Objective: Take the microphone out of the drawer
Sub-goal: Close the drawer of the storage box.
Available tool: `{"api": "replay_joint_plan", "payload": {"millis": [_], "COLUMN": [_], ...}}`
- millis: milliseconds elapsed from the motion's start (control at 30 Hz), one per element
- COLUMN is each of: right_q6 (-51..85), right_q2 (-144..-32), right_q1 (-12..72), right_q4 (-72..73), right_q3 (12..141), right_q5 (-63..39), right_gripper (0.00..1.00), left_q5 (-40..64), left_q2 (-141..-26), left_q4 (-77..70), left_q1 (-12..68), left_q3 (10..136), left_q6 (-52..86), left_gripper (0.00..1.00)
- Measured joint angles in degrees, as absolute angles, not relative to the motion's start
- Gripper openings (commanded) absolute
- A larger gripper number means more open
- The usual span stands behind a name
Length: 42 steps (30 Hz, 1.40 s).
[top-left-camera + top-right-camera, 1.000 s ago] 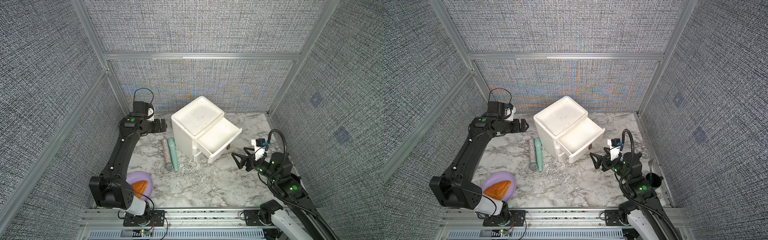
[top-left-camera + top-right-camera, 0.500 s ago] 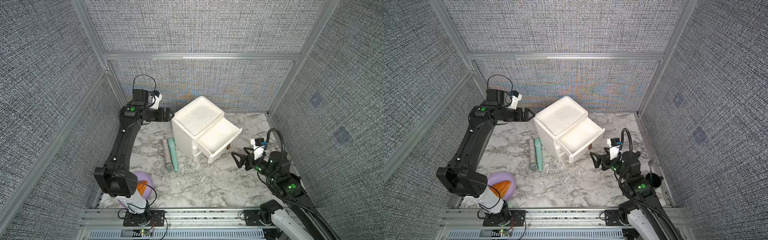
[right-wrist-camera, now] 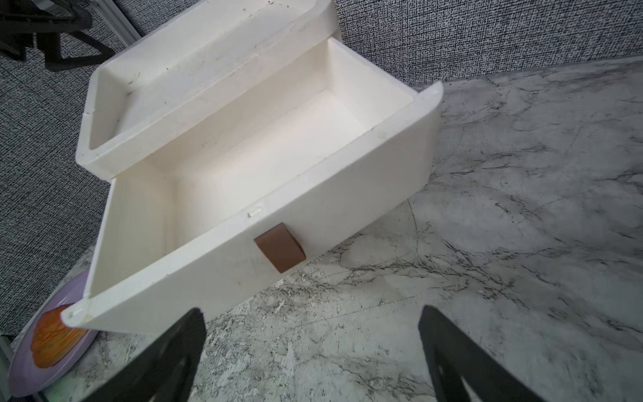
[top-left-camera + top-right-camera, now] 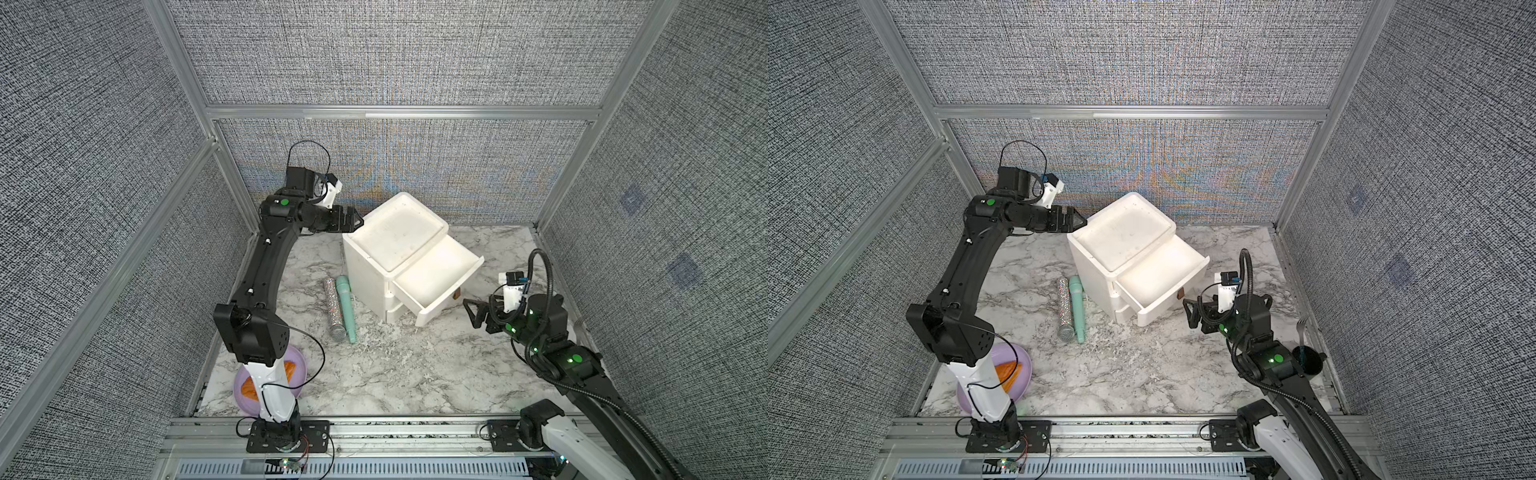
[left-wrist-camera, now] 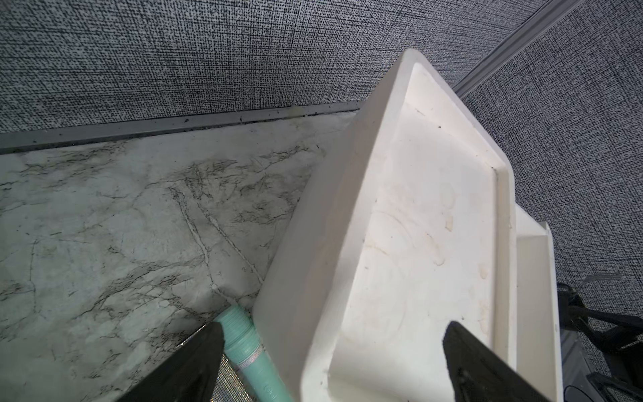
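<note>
Microphones out on the counter, drawer bare, both my end effectors free.
The teal microphone (image 4: 345,309) and glitter microphone (image 4: 333,309) lie side by side on the counter (image 4: 395,365) just beside the cabinet (image 4: 365,266), round the corner from its open, empty drawer (image 4: 451,289). My left end effector (image 4: 355,219) hovers spread wide at the cabinet's top rear corner. My right end effector (image 4: 475,314) gapes before the drawer's brown pull (image 3: 280,247). Neither holds anything. I judge the task done, so I should retreat without knocking the cabinet.

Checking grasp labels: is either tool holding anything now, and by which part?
Nothing held: left tool and right tool are both open and empty.
</note>
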State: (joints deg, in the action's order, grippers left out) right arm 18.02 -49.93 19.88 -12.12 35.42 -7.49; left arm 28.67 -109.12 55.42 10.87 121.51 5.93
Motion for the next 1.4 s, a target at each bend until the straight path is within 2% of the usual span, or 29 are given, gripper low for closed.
{"api": "replay_joint_plan", "payload": {"millis": [267,667,1400], "right_q6": [18.7,18.7,19.7], "right_q2": [-52.2,-59.1,-73.7], "right_q1": [19.6,18.0,21.8], "right_q4": [-12.5,-10.7,-1.1], "right_q3": [35.7,37.2,45.1], "right_q5": [-4.4,-3.3,-8.6], "right_gripper": [0.98,0.98,0.98], "left_q5": [28.6,29.8,31.5], "left_q2": [-113.4,-113.7,-112.9], "left_q4": [55.7,55.4,53.2], "left_q1": [12.4,14.2,14.5], "left_q3": [126.4,124.0,120.0], "left_q6": [5.8,5.4,4.8], "left_gripper": [1.00,1.00,1.00]}}
